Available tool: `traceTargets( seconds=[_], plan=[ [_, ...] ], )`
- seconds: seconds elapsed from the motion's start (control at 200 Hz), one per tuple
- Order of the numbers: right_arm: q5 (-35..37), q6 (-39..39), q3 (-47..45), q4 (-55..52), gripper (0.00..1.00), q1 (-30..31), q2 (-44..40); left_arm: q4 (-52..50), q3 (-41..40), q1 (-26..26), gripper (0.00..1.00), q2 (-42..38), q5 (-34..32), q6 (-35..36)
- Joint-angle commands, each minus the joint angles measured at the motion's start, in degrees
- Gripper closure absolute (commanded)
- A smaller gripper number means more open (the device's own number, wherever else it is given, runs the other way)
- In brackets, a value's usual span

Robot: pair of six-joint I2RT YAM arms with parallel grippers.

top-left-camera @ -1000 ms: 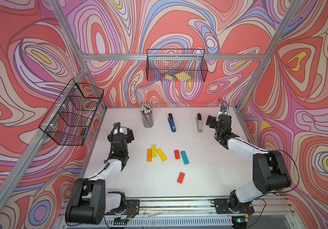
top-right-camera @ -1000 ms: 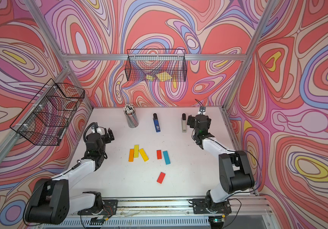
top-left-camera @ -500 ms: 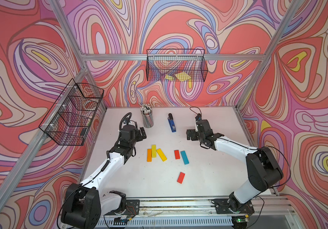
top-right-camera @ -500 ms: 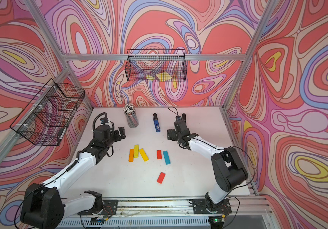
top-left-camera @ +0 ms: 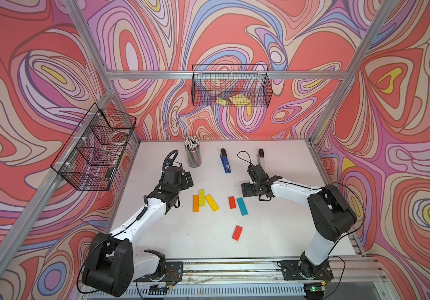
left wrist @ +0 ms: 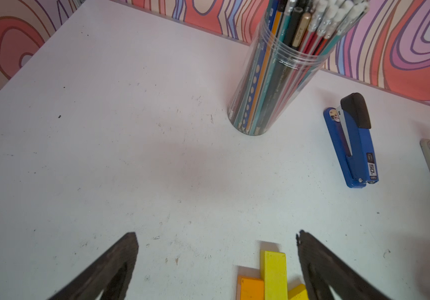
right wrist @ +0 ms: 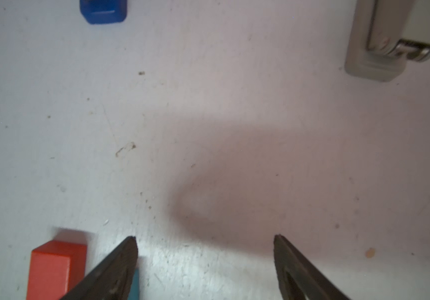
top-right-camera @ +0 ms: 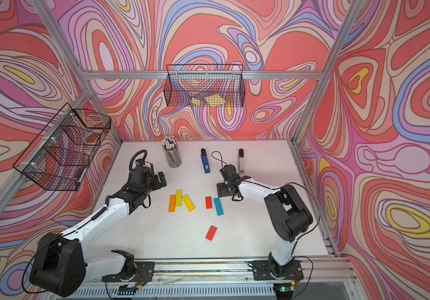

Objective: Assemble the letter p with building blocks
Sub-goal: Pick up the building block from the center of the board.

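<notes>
Left fingers (left wrist: 110,270) wide apart, empty (yellow block (left wrist: 273,275) near) | right fingers (right wrist: 112,270) apart, empty

We see our left gripper (left wrist: 216,233) spread wide, a yellow block (left wrist: 273,275) and an orange block (left wrist: 251,288) touching side by side between its fingers.

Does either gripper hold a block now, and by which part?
Nothing is held. The left gripper and right gripper are open and empty; the blocks lie on the table.

The building blocks (top-left-camera: 201,197) are yellow, orange, red and light blue; the table (top-left-camera: 286,233) white, walls (top-left-camera: 234,31) swirl-patterned.
</notes>
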Motion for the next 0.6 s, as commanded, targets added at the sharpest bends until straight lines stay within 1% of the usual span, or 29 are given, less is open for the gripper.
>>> traceTargets(
  seconds=[0.0,0.15,0.255,0.416,0.596],
  plan=[
    [-2.65,2.06,-1.19,-1.45,0.15,1.91,-2.31,-0.49,0.38,0.12,0.01,-0.78,-0.19,-0.96],
    [-7.19,2.83,-3.34,-1.72,0.14,3.38,-5.62,-0.02,0.01,0.13,0.01,-0.78,0.15,-0.79],
    [-5.5,2.38,-3.07,-4.76,0.14,5.16,-5.63,-0.13,0.19,0.13,0.01,-0.36,0.36,-0.54],
    [-5.37,2.82,-3.78,-6.09,0.14,5.81,-4.85,0.49,-0.46,0.14,0.01,-0.18,-0.25,-0.4],
    [-2.66,3.95,-2.84,-8.41,0.14,6.96,-3.73,0.78,-1.11,0.14,0.01,0.25,-0.19,-0.59]
  ],
)
